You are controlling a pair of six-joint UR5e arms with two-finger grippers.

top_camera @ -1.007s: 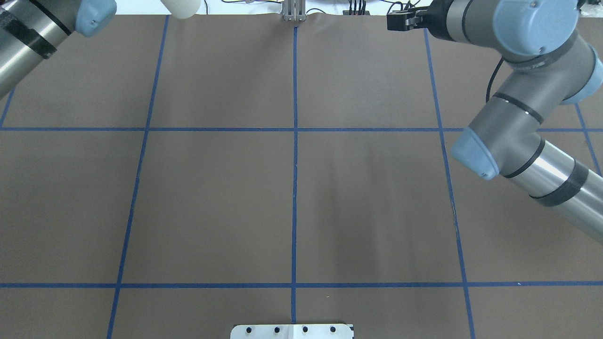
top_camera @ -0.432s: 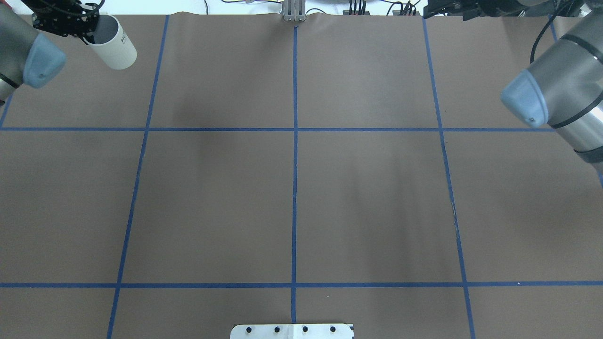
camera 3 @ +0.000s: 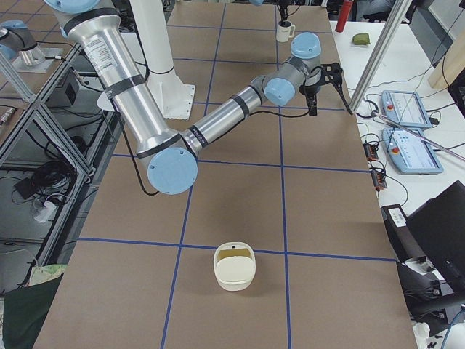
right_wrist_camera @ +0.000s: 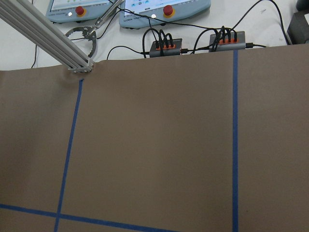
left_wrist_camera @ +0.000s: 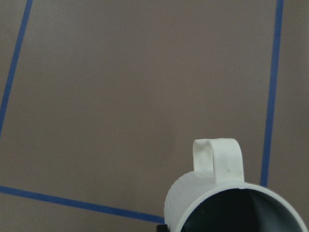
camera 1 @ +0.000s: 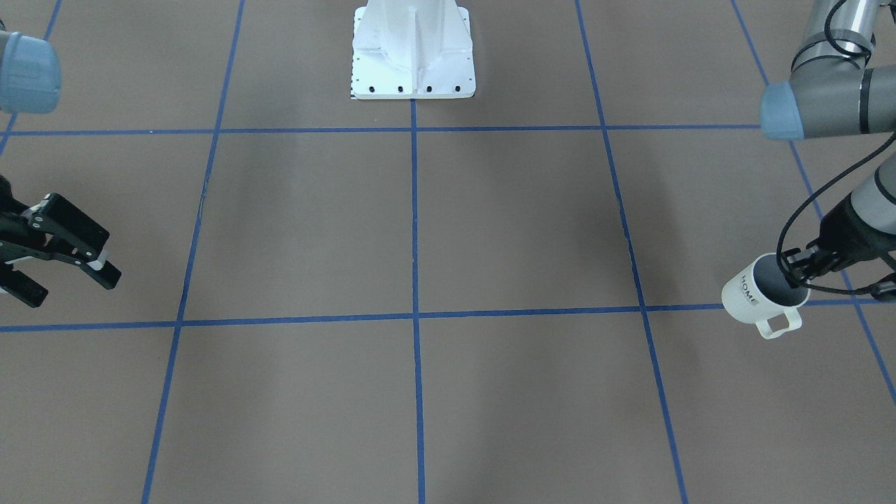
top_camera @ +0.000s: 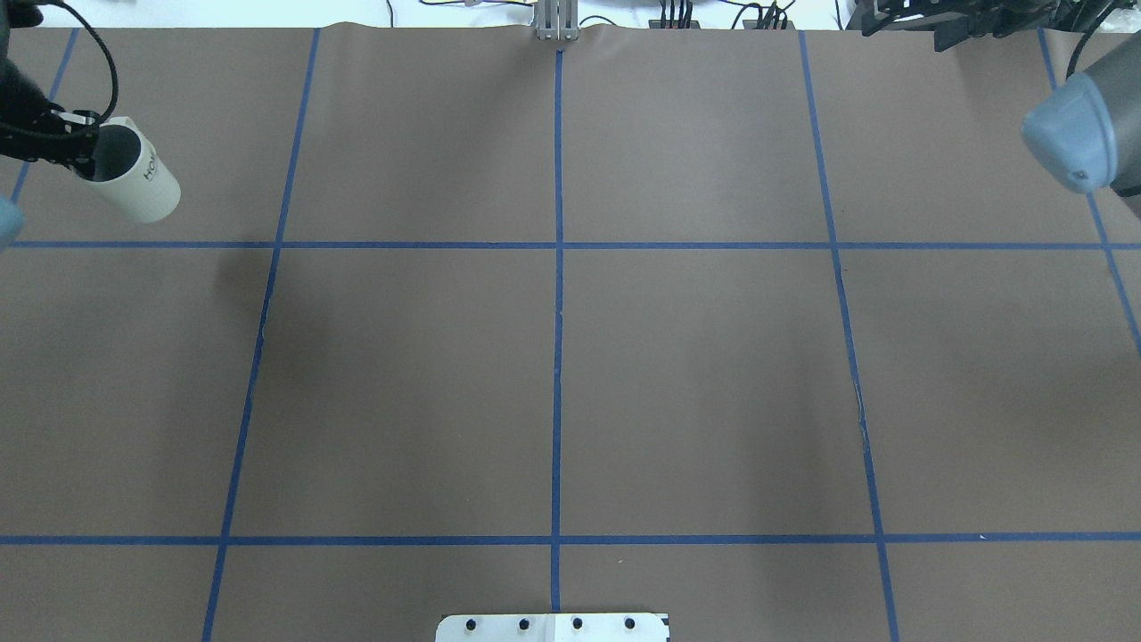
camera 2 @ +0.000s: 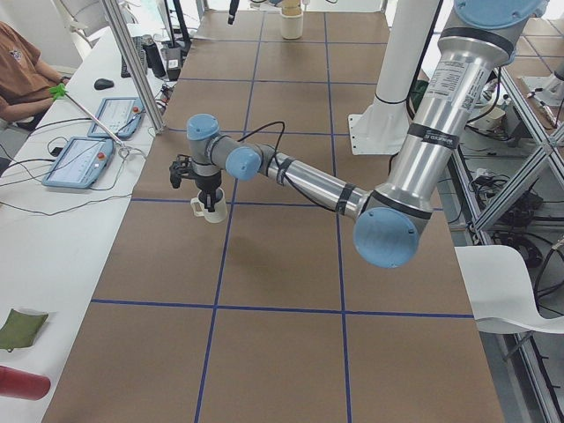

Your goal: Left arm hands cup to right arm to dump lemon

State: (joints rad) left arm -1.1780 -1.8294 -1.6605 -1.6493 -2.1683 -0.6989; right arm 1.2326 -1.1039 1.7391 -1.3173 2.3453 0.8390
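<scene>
My left gripper (camera 1: 798, 276) is shut on the rim of the off-white "HOME" cup (camera 1: 763, 297) and holds it tilted above the table's left side. The left gripper (top_camera: 82, 150) and the cup (top_camera: 135, 185) also show in the overhead view, and the cup's rim and handle (left_wrist_camera: 216, 157) show at the bottom right of the left wrist view. Only grey shows inside the cup. My right gripper (camera 1: 73, 287) is open and empty at the far right edge; it also shows in the exterior right view (camera 3: 332, 107). A dull yellowish lump (camera 3: 232, 252), seemingly the lemon, lies in a cream bowl (camera 3: 234, 273).
The white robot base plate (camera 1: 413, 70) stands at the table's near middle. A metal post (top_camera: 554, 22), cable hubs (right_wrist_camera: 166, 46) and control pendants (camera 3: 407, 109) sit along the far edge. A person (camera 2: 22, 70) sits beyond it. Blue tape lines cross the brown table (top_camera: 553, 357).
My left gripper has carried the cup from the far edge towards the left and nearer to the robot. My right arm has drawn back to the right, its gripper sliding right along the far edge.
</scene>
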